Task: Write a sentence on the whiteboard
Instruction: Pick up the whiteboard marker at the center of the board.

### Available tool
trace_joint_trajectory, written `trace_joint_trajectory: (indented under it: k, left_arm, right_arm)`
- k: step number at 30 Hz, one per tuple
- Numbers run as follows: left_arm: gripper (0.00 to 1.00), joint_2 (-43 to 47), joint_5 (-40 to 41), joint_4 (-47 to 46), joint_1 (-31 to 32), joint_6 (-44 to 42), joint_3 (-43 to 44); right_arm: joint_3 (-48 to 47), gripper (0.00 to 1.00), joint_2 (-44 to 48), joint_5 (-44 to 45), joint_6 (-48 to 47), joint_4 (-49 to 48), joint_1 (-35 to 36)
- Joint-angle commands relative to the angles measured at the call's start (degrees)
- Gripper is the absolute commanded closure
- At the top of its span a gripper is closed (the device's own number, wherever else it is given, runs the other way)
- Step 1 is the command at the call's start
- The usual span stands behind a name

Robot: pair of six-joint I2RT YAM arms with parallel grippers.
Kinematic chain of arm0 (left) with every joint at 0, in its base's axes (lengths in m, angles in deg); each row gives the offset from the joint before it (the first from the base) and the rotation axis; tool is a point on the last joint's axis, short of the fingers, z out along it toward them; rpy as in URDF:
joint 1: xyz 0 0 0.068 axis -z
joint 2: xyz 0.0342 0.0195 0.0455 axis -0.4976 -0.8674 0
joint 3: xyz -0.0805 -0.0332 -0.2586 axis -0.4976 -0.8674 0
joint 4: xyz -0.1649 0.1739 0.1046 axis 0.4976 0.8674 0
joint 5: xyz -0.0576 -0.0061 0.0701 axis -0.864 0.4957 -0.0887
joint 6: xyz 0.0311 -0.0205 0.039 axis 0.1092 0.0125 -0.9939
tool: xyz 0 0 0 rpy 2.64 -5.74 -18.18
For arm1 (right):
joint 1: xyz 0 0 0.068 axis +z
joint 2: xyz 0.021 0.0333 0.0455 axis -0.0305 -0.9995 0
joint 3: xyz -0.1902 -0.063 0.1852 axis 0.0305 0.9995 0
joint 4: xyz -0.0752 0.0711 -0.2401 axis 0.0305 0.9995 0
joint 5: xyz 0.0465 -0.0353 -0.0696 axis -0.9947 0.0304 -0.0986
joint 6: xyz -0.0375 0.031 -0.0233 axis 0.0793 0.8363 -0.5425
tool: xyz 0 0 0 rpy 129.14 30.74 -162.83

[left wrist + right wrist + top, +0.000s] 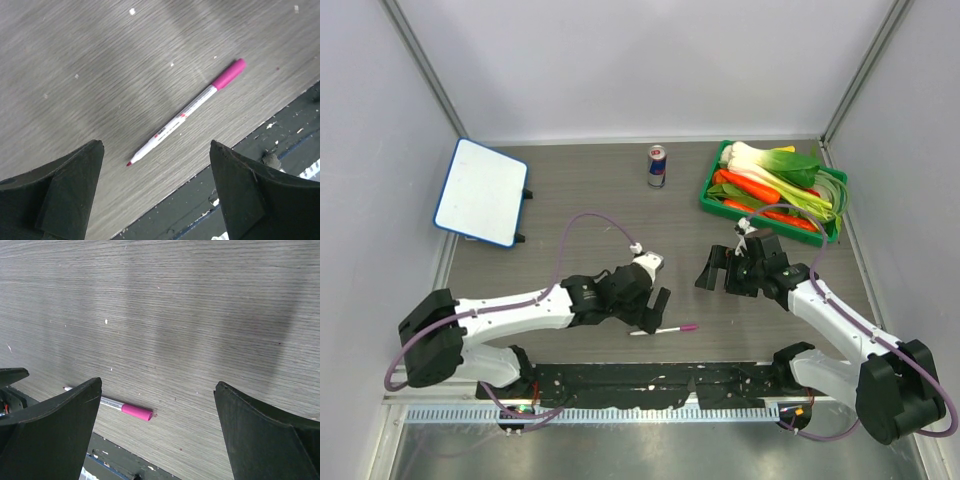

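The whiteboard (pixel 482 192), white with a blue rim and rounded corners, sits well left of the can (pixel 657 166), turned askew. Two black feet show on its can-side edge, and its face looks plain white.

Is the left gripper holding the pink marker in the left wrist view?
No. The marker lies flat on the table between the open fingers of the left gripper, touching neither.

Bright, even light from above. Soft shadow bands on table (pixel 200 315) in rt wrist view. Jaws near lens soft; lt wrist view slightly smeared.
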Motion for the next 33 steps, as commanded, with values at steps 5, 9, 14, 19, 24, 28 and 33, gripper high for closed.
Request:
trace_joint_trajectory:
  k: [5,9,14,19,24,28,33]
  left_arm:
    - [0.11,-7.9,-3.9,0.3,0.9,-15.2,6.1]
    - [0.18,-11.0,-3.7,0.6,2.3,-16.8,6.1]
    - [0.26,-11.9,-3.5,0.2,4.2,-16.2,4.0]
    - [0.38,-13.2,0.6,0.4,7.5,-14.0,1.8]
    - [0.53,-15.5,2.9,-0.1,9.7,-11.4,0.4]
    - [0.81,-17.1,3.7,-1.2,9.9,-9.9,0.1]
    - [1.0,-17.1,6.4,-0.1,9.9,-8.9,1.1]
  right_arm:
    - [-1.4,0.01,0.0,-0.9,0.1,-1.7,-0.2]
    - [-1.4,0.01,-0.3,-0.9,0.0,-1.9,-0.2]
    - [-1.7,0.01,-0.9,-0.6,-0.5,-1.8,-0.2]
    - [-1.8,0.01,-1.8,-0.8,-0.8,-1.8,-0.2]
    - [-2.6,0.01,-2.6,-0.6,-1.3,-1.5,-0.2]
    - [-3.2,0.01,-3.8,-1.3,-1.1,-2.4,-0.2]
    - [-3.9,0.01,-3.7,-1.4,-1.0,-2.4,-0.2]
